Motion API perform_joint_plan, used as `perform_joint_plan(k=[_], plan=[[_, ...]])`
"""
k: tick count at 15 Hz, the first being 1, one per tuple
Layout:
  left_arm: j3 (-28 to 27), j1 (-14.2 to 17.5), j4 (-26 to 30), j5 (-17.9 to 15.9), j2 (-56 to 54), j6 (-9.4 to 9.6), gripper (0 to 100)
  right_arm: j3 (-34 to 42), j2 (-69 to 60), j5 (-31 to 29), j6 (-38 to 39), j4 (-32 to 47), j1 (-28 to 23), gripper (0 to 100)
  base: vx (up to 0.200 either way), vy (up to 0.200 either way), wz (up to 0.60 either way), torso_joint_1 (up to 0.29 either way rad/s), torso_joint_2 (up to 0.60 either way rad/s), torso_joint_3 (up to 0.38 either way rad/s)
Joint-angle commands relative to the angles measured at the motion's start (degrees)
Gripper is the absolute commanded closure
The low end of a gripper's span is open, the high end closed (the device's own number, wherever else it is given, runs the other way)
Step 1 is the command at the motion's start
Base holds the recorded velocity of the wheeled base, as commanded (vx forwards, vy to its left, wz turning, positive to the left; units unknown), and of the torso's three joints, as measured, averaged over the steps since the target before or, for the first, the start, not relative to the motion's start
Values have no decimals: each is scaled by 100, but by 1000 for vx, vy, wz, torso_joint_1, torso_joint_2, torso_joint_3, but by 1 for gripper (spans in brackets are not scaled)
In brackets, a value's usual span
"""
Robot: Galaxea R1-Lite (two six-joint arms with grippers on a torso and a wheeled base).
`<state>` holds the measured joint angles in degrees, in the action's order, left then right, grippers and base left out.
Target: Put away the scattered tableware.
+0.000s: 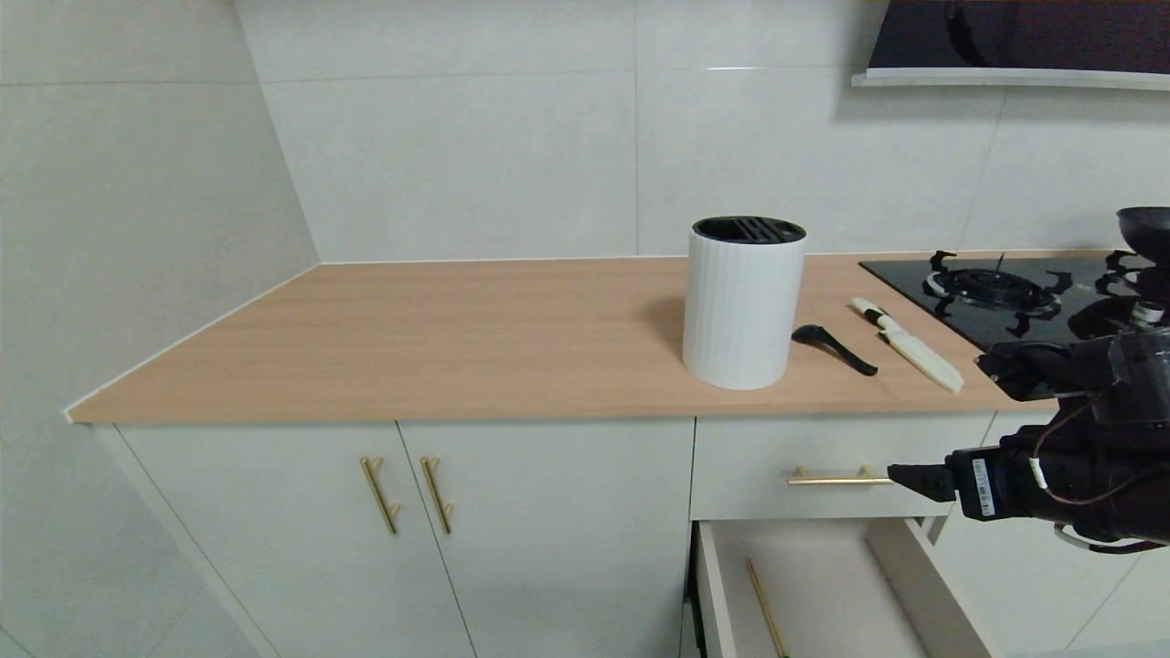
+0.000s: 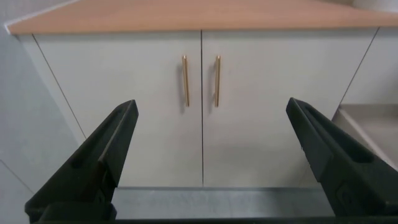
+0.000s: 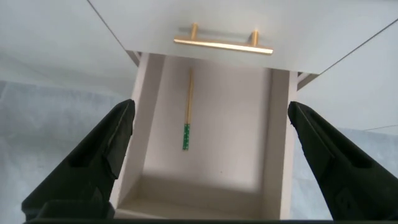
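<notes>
May sweep the knife (image 1: 909, 347) at centre right off the counter (image 1: 457, 338) edge, rising with right gripper (image 3: 210, 109) spread empty.

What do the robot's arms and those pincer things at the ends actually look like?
The left tool and right tool each have two matte black, wedge-shaped fingers tapering to blunt tips. The arm in the head view is black and blocky, with a white printed label and thin dark cables looped along it.

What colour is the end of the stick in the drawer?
Green; the chopstick shows best in the right wrist view.
</notes>
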<state>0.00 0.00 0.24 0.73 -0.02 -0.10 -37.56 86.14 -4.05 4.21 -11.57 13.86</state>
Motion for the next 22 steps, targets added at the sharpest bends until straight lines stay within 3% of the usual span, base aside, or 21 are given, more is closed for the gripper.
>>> perform_joint_plan(k=[1, 9, 12, 18, 22], plan=[[0, 0, 2, 6, 2, 1, 0, 3, 35, 0, 1, -3, 3, 0, 0, 0, 0, 222, -500, -295], [0, 0, 2, 6, 2, 1, 0, -146, 483, -87, -174, -214, 3, 0, 0, 0, 0, 105, -240, -134], [0, 0, 2, 6, 2, 1, 0, -1052, 1432, -26, -632, -715, -428, 0, 0, 0, 0, 0, 0, 0], [0, 0, 2, -3, 2, 1, 0, -3592, 3269, 510, -1001, -715, -815, 0, 0, 0, 0, 0, 0, 0], [0, 0, 2, 6, 2, 1, 0, -3899, 3805, 1345, -1229, -750, -938, 0, 0, 0, 0, 0, 0, 0]])
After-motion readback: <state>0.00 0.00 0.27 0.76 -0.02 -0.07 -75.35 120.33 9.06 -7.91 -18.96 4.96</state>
